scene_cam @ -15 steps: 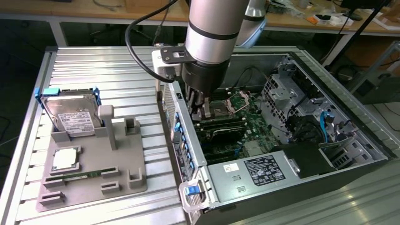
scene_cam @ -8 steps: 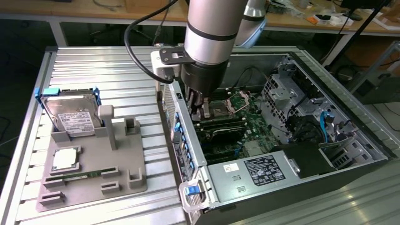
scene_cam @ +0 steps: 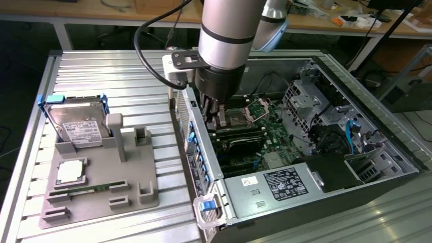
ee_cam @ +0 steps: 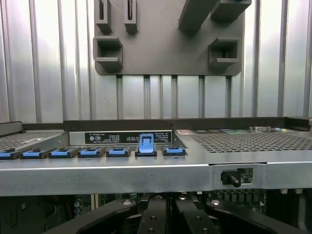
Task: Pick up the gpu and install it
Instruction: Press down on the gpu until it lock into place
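- One silver-and-black robot arm (scene_cam: 226,40) reaches down into the open black computer case (scene_cam: 351,167), its dark gripper (scene_cam: 217,117) low over the green motherboard (scene_cam: 266,134).
- Its fingers are closed together, with nothing held between them.
- On the ribbed metal table (scene_cam: 101,66), a grey plastic holder tray (scene_cam: 101,187) carries a silver hard drive with a white label (scene_cam: 78,126).
- Blue slot clips (ee_cam: 146,145) line the case's rear edge.
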{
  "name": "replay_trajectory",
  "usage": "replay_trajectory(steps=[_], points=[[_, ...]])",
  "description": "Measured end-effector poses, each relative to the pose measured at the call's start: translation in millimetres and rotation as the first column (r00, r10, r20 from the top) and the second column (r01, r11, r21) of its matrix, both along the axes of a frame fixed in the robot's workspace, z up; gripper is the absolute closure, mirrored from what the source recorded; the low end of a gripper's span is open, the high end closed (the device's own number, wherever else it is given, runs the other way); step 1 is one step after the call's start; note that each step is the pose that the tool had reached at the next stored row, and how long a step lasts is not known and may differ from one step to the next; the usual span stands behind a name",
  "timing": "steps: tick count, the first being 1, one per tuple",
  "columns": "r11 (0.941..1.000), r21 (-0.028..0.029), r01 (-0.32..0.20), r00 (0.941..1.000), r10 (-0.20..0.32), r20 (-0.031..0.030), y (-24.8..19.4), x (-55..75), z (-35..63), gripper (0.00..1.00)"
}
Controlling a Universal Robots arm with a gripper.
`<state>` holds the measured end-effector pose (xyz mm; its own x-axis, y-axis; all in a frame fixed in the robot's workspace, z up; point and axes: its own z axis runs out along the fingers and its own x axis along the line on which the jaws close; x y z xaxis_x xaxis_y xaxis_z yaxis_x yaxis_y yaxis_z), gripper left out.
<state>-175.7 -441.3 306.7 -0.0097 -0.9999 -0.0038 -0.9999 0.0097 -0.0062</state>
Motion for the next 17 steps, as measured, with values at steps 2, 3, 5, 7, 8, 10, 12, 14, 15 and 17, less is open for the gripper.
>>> replay_trajectory(steps=[2, 3, 5, 7, 8, 10, 12, 14, 15, 17], points=[[1.0000, 0.0000, 0.000, 1.0000, 0.000, 0.0000, 0.1, 0.1, 0.0, 0.89], [1.0000, 0.0000, 0.000, 1.0000, 0.000, -0.0001, 0.2, 0.6, 0.0, 0.89], [1.0000, -0.0002, 0.000, 1.0000, 0.000, -0.0001, 0.1, 3.4, 0.0, 0.89], [1.0000, -0.0005, 0.000, 1.0000, 0.000, 0.0000, 0.0, 6.7, 0.0, 0.89], [1.0000, -0.0010, 0.000, 1.0000, 0.000, -0.0001, 0.0, 8.3, 0.0, 0.89], [1.0000, -0.0037, 0.000, 1.0000, 0.000, -0.0001, -0.1, 10.6, -0.2, 0.89], [0.9999, -0.0166, 0.000, 1.0000, 0.000, 0.0000, -0.4, 10.7, -1.1, 0.89], [0.9997, -0.0256, 0.000, 1.0000, 0.000, -0.0001, -1.0, 10.6, -1.6, 0.89], [0.9996, -0.0300, 0.000, 1.0000, 0.000, -0.0001, -1.3, 10.5, -1.9, 0.89], [0.9994, -0.0349, 0.000, 1.0000, 0.000, 0.0000, -1.3, 9.9, -3.2, 0.89]])
